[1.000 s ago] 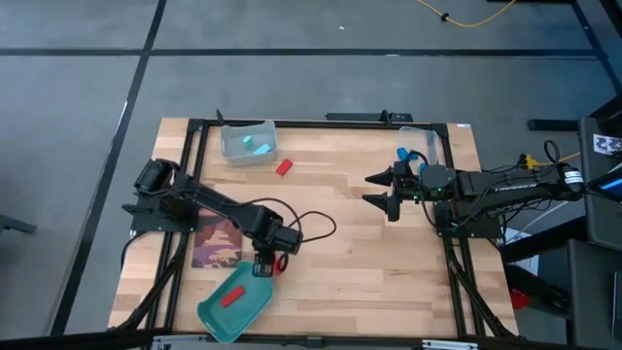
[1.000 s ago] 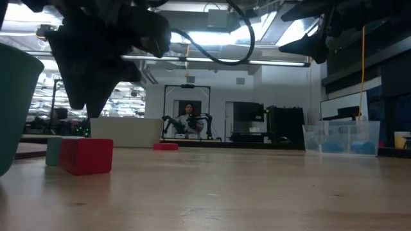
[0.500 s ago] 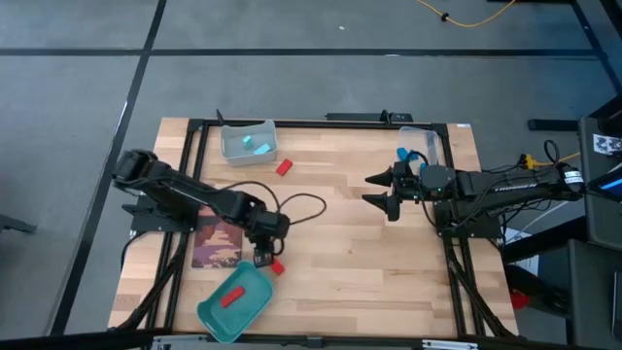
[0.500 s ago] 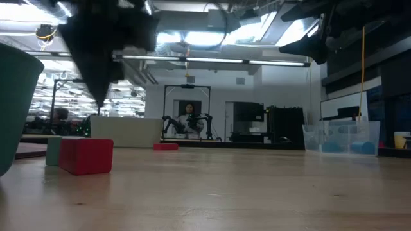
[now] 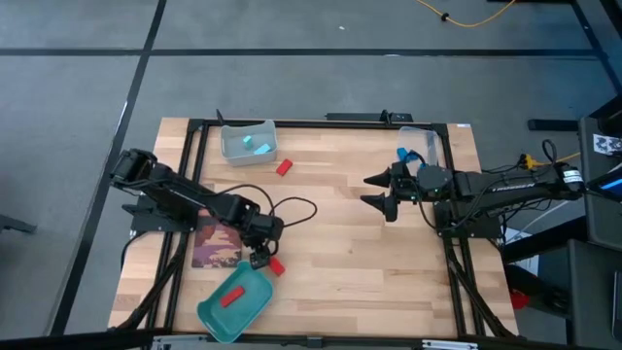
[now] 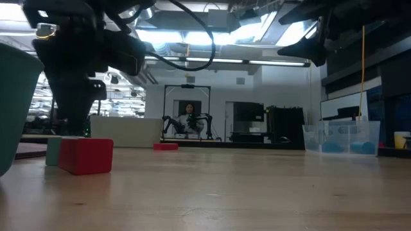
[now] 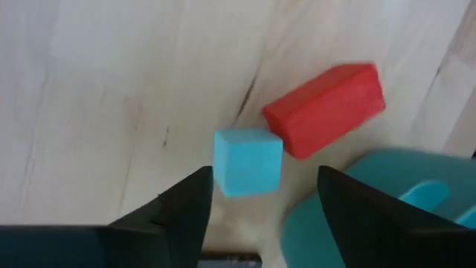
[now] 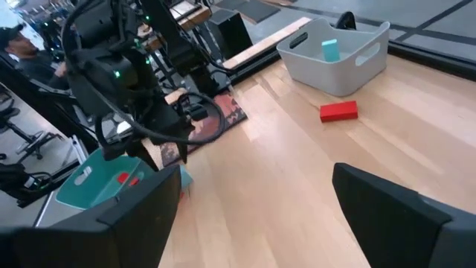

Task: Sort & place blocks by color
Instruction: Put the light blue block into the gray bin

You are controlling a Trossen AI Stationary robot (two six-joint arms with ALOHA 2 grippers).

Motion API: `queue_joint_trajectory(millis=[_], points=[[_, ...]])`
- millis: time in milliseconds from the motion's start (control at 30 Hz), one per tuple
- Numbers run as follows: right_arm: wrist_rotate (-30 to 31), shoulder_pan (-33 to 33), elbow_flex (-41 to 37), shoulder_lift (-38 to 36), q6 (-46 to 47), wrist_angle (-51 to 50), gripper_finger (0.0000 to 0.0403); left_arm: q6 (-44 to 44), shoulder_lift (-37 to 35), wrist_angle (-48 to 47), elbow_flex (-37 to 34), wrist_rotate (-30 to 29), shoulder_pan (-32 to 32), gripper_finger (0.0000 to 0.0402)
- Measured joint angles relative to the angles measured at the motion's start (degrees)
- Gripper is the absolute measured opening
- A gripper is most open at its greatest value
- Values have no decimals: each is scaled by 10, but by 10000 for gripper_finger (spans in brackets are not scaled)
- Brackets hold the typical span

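My left gripper (image 5: 260, 255) (image 7: 260, 219) is open and hovers just above the table by the teal tray's (image 5: 255, 311) far corner. A light cyan block (image 7: 248, 161) lies on the wood between and ahead of its fingers, untouched. A red block (image 7: 325, 110) (image 5: 276, 265) (image 6: 87, 156) lies flat next to it. One red block (image 5: 230, 297) lies in the tray. Another red block (image 5: 284, 167) rests near the far grey bin (image 5: 233, 146), which holds cyan blocks (image 5: 255, 147). My right gripper (image 5: 382, 192) is open and waits above the table's right half.
A clear bin (image 5: 432, 141) at the far right corner holds a blue block (image 5: 403, 154). A patterned mat (image 5: 216, 243) lies left of my left gripper. Bare wood spreads across the table's middle (image 5: 340, 243). A person sits far back in the room (image 6: 189, 115).
My left arm has drawn back, its elbow swinging toward the table's left edge, and its gripper has shifted slightly toward the far-left and turned about its wrist. The blocks and the tray have stayed in place.
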Motion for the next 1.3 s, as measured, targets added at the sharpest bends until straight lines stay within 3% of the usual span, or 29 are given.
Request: queue_joint_trajectory(millis=[300,1300], points=[[0,0,0,2,15,1,351,61,0,-5,0,-51,-20,270],[5,0,0,2,15,3,351,105,38,5,1,-71,-26,267]])
